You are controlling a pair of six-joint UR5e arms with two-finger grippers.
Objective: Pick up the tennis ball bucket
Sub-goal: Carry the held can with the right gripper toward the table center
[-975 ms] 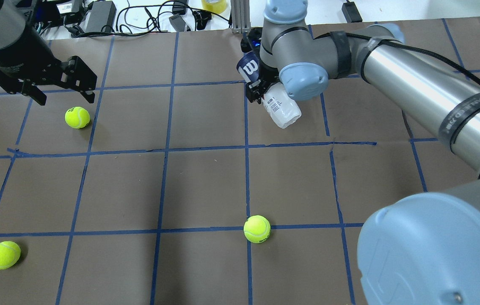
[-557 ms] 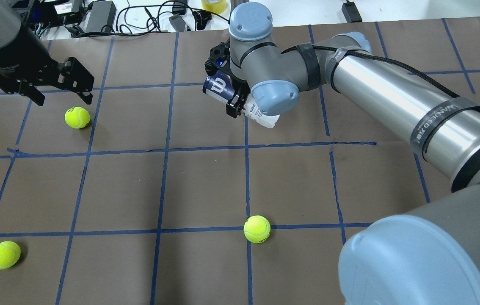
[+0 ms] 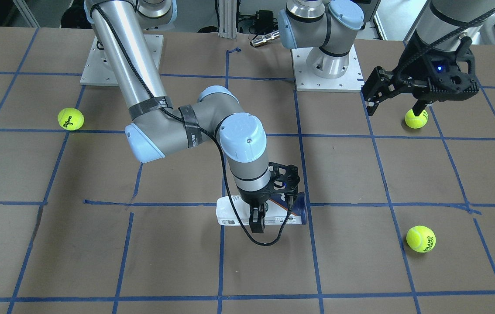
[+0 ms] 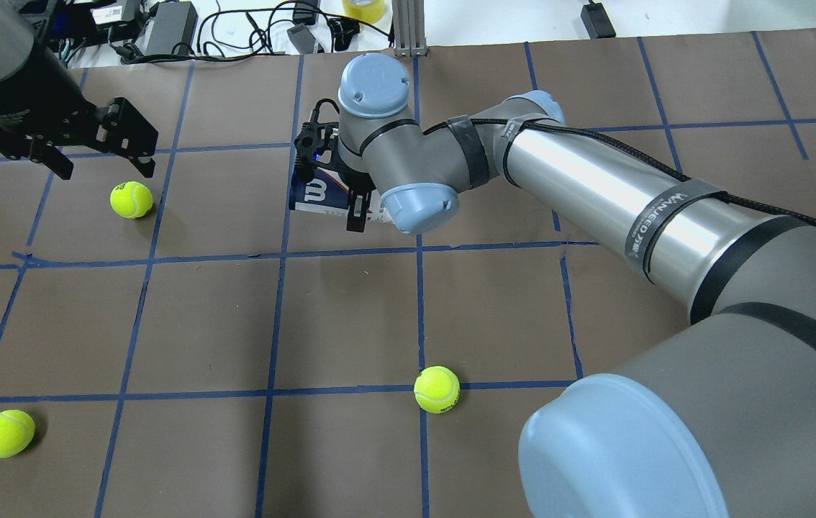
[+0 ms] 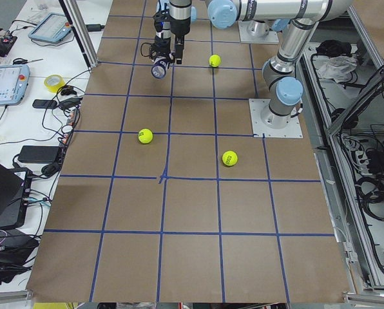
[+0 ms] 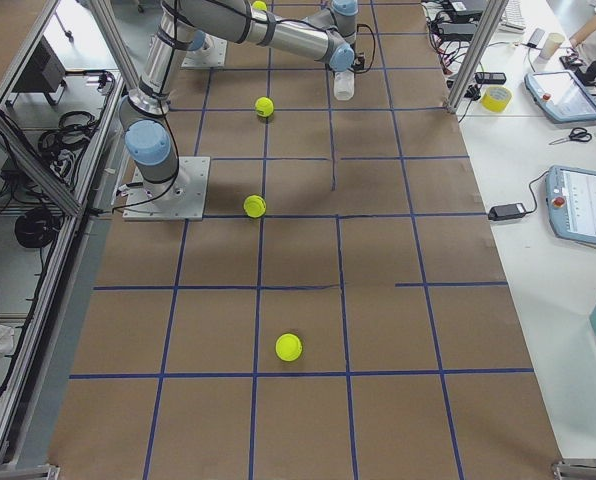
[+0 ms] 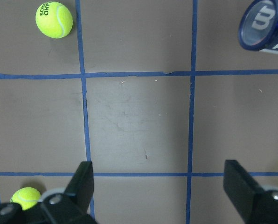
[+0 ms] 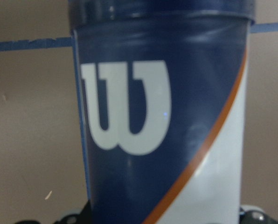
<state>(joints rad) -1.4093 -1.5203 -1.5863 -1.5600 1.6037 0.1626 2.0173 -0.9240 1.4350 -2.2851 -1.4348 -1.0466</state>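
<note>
Tennis ball bucket (image 4: 316, 194) | long axis horizontal | navy end toward robot's left

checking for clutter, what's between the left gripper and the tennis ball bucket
Only bare table and blue tape between the left gripper and the tennis ball bucket, per the overhead view.

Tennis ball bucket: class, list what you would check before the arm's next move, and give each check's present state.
1. Grasp: right tool shut on the tennis ball bucket: ok.
2. Grip point: near the bucket's middle: ok.
3. Attitude: bucket on its side, roughly level: ok.
4. Clearance from the table: cannot tell.
5. Other arm: left tool open, apart from the bucket: ok.
6. Nearby tennis ball, beside the left tool: apart from the bucket: ok.
</note>
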